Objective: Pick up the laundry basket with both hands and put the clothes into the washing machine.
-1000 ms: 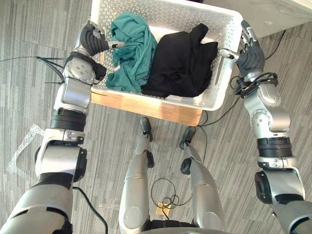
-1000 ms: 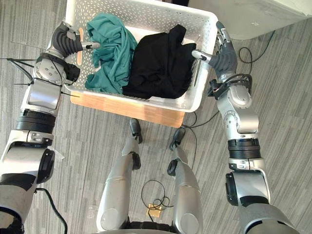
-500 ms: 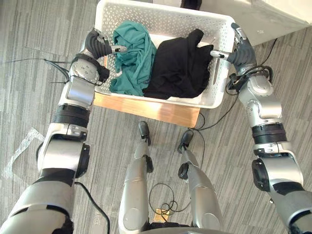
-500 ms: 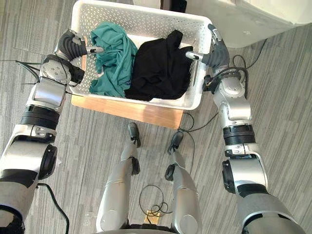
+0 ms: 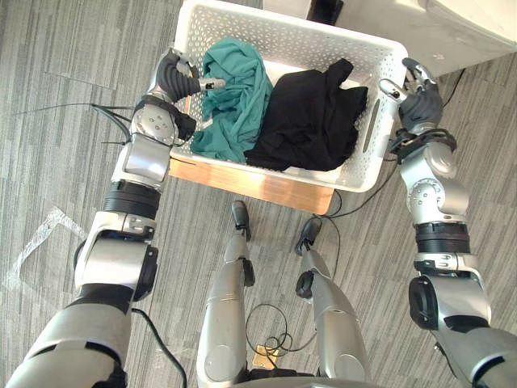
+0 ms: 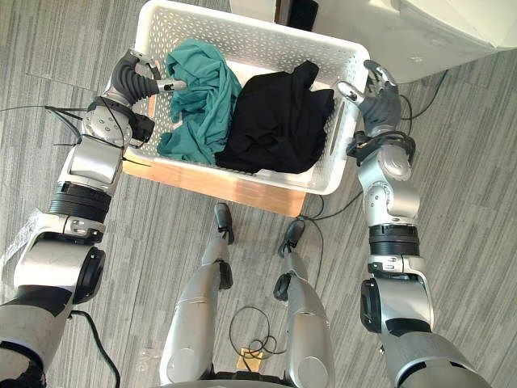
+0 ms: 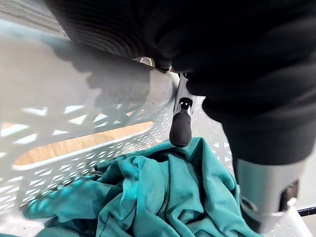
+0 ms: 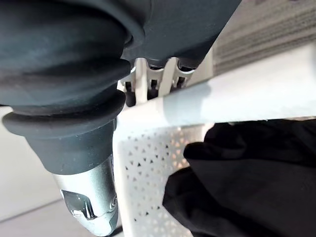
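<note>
Nearest me, wooden board [image 5: 258,182] raised well off the floor, laundry basket [image 5: 347,179] sitting on it, near wall along the board's edge. Can't tell from here if the basket is off the board yet, looks seated. My left hand [image 5: 179,77] is clamped on the left rim: thumb hooked over inside, by the teal garment [image 5: 234,105], fingers curled round the outside. My right hand [image 5: 420,97] is open at the right rim, not gripping it, fingers outside the basket, close to the far corner. Black garment [image 5: 311,121] lies beside the teal one, both inside the basket. Past the far right corner, a pale appliance [image 5: 460,32], probably the washer, door not visible. Status: two-hand grip not secured yet; lift, carry and loading the clothes all left. Versus a second ago: basket has shifted slightly, the camera hasn't moved. Right thumb then reached in over the wall toward the black garment, now it sits on the rim itself. Left grip unchanged, clothes unchanged
</note>
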{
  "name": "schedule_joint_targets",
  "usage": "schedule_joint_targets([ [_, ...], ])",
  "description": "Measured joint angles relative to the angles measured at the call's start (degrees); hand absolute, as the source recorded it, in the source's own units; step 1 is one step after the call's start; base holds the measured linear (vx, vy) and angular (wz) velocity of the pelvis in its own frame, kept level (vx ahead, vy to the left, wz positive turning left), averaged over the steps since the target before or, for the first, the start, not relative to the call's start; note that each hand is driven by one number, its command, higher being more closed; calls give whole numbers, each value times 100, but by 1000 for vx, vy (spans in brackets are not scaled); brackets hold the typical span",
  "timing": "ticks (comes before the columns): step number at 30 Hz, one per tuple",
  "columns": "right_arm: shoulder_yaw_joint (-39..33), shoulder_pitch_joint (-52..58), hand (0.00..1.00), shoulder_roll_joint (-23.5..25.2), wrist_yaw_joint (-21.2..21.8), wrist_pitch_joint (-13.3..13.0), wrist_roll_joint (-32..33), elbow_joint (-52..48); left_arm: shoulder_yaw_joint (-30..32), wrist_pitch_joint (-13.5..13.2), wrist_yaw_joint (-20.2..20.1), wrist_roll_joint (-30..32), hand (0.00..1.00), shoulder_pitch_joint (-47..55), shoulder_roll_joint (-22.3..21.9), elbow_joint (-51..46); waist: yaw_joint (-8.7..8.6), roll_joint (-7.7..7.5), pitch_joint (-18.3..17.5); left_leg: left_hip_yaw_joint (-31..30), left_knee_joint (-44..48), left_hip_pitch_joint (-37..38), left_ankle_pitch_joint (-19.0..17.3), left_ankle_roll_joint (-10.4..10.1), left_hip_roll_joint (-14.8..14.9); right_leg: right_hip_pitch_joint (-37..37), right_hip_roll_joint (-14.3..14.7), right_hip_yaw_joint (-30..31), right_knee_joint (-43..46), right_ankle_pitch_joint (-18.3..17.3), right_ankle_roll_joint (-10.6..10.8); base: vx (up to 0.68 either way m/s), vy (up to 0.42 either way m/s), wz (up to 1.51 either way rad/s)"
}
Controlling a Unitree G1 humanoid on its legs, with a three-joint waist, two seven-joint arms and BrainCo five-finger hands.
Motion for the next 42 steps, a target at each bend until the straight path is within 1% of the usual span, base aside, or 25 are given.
schedule_joint_targets([
  [3, -283, 138, 0, -17, -99, -46, 127, -362, 56, 19, 4, 1, 0, 65, -27, -154, -2, -1, 1, 47, 198, -129, -91, 63, 47, -117, -2, 64, 100, -34, 31, -7, 14, -10],
  [4, -355, 158, 0, -27, -104, -69, 174, -440, 59, 25, 4, 1, 0, 93, -24, -200, -3, 0, 1, 63, 225, -146, -104, 69, 52, -136, -4, 84, 110, -68, 80, -12, 12, -12],
  [6, -498, 244, 0, -114, -113, -156, 279, -612, 59, 43, 2, 1, 0, 151, -31, -302, -16, -1, 1, 75, 377, -209, -188, 77, 78, -145, -4, 103, 118, -71, 83, -8, 10, -7],
  [8, -657, 356, 0, -378, -116, -198, 303, -818, 59, 35, 1, 2, 0, 222, -43, -363, -15, -3, 2, 76, 597, -307, -322, 81, 118, -165, -4, 117, 168, -92, 107, 0, 7, -4],
  [11, -856, 468, 0, -645, -103, -257, 366, -1069, 110, 35, -1, 5, 0, 223, -37, -480, -25, -7, 5, 53, 807, -454, -421, 97, 152, -235, -6, 115, 226, -111, 124, 1, 2, -1],
  [13, -887, 552, 0, -740, -101, -292, 446, -1069, 113, 33, -11, 6, 0, 227, -42, -483, -22, -9, 7, 49, 906, -485, -473, 118, 166, -235, -12, 117, 261, -117, 132, 0, 0, 0],
  [14, -888, 627, 0, -747, -89, -313, 449, -1070, 113, 34, -17, 8, 0, 236, -42, -483, -23, -10, 7, 45, 988, -505, -525, 125, 185, -235, -15, 118, 306, -153, 182, 0, 0, 0],
  [17, -888, 775, 0, -756, -66, -317, 448, -1070, 111, 22, -23, 10, 0, 243, -31, -515, -23, -17, 12, 28, 1136, -575, -613, 131, 221, -263, -15, 113, 376, -187, 199, 0, 0, 0],
  [22, -911, 1138, 0, -903, 175, -287, 445, -1070, 119, -50, -28, 17, 0, 265, 15, -687, -21, -73, 55, 7, 1175, -637, -644, 117, 227, -311, -20, 100, 415, -205, 214, 6, -5, 0],
  [27, -902, 1446, 0, -883, 400, -157, 416, -1053, 130, -56, -34, 21, 0, 316, 33, -730, -27, -73, 56, -6, 1197, -635, -654, 121, 228, -330, -36, 94, 501, -236, 189, 22, -17, 1],
  [30, -730, 1540, 0, -720, 490, -75, 291, -1025, 168, -39, -40, 25, 0, 334, 34, -733, -44, -74, 57, -3, 1194, -620, -666, 103, 228, -331, -45, 96, 533, -254, 181, 0, 0, 0],
  [32, -431, 1514, 0, -465, 623, 46, 220, -865, 163, 16, -51, 24, 0, 366, 32, -747, -45, -74, 58, 3, 1179, -583, -666, 101, 227, -338, -62, 96, 608, -325, 175, 24, -37, 1],
  [37, -43, 1480, 0, -143, 693, 94, 223, -713, 210, 65, 2, -118, 0, 442, 32, -953, -32, -72, 59, 50, 1080, -548, -650, 98, 221, -354, -70, 99, 609, -319, 159, 20, -20, 0],
  [39, 34, 1402, 0, -35, 690, 82, 243, -651, 264, 50, 200, -460, 0, 443, 23, -1057, -40, -69, 63, 53, 1051, -534, -632, 111, 199, -355, -85, 99, 609, -319, 159, 52, -30, 2],
  [40, 61, 1337, 0, -4, 690, 64, 250, -585, 374, 35, 359, -670, 0, 444, 20, -1192, -39, -80, 79, 60, 995, -501, -613, 90, 173, -352, -100, 104, 610, -321, 159, 50, -20, 4],
  [42, 73, 1299, 0, -2, 679, 40, 283, -520, 663, -85, 619, -999, 0, 443, -6, -1345, -39, -85, 87, 68, 882, -444, -582, 60, 134, -349, -123, 105, 610, -324, 155, 46, -19, 4],
])
